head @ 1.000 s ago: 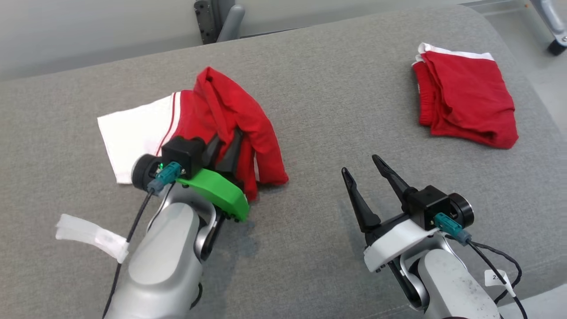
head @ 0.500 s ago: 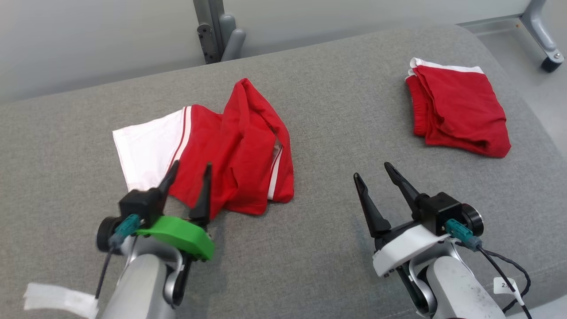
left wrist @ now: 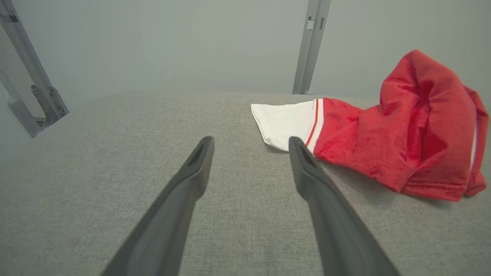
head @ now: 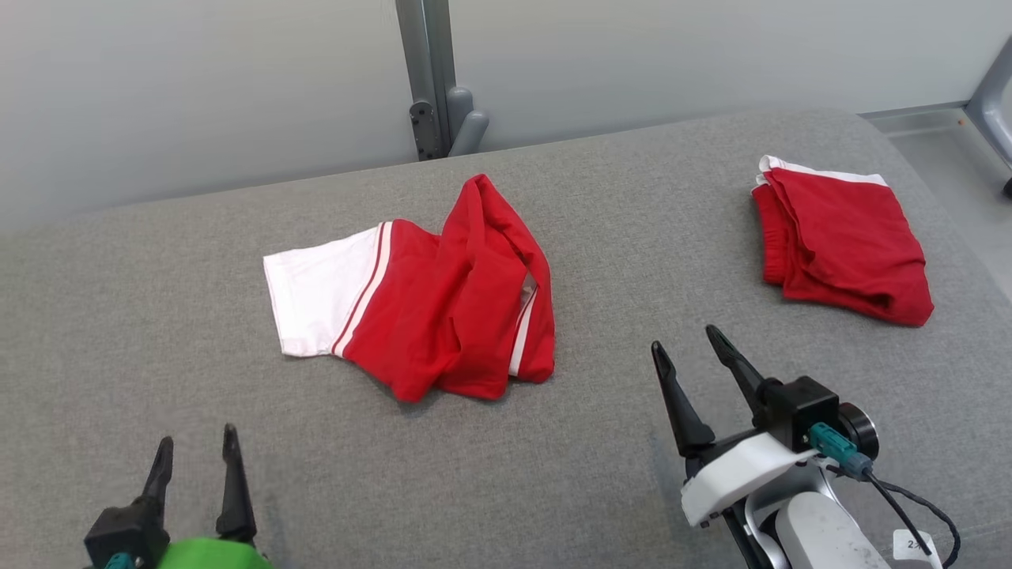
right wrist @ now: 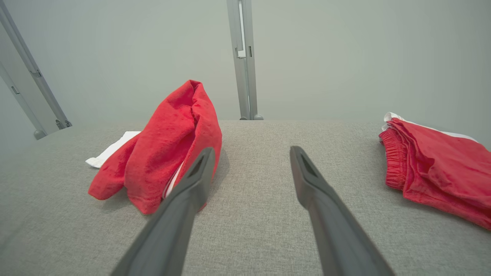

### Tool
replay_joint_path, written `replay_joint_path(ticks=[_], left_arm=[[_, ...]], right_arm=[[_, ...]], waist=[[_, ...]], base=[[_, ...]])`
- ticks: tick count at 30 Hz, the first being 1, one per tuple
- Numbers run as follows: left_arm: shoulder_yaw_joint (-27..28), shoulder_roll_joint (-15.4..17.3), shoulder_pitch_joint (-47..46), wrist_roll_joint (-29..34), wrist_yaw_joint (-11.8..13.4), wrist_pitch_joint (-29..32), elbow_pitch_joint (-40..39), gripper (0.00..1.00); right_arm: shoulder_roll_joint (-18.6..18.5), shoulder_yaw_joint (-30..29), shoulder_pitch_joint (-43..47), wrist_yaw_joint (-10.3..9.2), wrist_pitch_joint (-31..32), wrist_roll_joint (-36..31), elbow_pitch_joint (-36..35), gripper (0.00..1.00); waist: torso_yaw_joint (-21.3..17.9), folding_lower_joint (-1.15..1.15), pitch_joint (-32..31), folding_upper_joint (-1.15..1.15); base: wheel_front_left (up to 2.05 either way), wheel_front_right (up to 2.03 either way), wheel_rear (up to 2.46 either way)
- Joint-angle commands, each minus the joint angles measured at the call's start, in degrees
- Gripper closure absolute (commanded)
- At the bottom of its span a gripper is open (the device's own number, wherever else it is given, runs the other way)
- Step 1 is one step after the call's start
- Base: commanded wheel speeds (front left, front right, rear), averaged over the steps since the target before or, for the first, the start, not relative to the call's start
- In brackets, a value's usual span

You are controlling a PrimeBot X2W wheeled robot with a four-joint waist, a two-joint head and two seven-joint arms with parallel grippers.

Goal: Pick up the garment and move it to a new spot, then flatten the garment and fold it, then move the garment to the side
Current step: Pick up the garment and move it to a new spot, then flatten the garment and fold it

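Grey fabric surface (head: 158, 332) below a pale wall (head: 198, 79); left claw (head: 198, 435) and right claw (head: 683, 337) wide, empty; garment (head: 443, 300) crumpled

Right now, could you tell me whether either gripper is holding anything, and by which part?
Nothing is held. The left gripper and right gripper stand open; the crumpled red-and-white garment lies free.

Grey cushion (head: 632, 237) bare around crumpled garment (head: 443, 308): near side, left, wide gap on its right. Obstacles: folded red shorts (head: 842, 253) well to its right, metal post (head: 431, 79) behind it, past the cushion edge.
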Motion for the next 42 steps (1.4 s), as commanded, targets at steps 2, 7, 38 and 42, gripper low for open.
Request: replay_joint_path(ticks=[2, 7, 38, 42], left_arm=[[1.88, -0.58, 3.58, 0.98, 0.52, -0.01, -1.59, 0.0], [3.34, -1.0, 7.49, 1.94, 0.0, -0.01, -3.06, 0.0], [-6.95, -1.14, 0.6, -2.97, 0.27, -0.01, -2.49, 0.0], [-7.07, -1.13, 0.12, -3.3, 0.39, -0.01, -2.32, 0.0]], right_arm=[[-0.15, -0.07, 1.41, -0.09, -0.02, -0.4, 0.16, 0.0], [-0.15, -0.03, 2.77, -0.09, -0.02, -0.74, 0.85, 0.0], [-0.22, 0.55, -13.48, -0.09, -0.01, 1.93, 21.27, 0.0], [-0.22, -0.16, -14.8, -0.09, -0.01, 1.05, 24.95, 0.09]], waist=[[0.28, 0.0, -1.04, 0.0], [0.27, 0.0, -1.62, 0.0], [19.04, 0.0, 10.9, 0.0], [19.46, 0.0, 11.07, 0.0]], base=[[0.0, 0.0, 0.0], [0.0, 0.0, 0.0], [0.0, 0.0, 0.0], [0.0, 0.0, 0.0]])
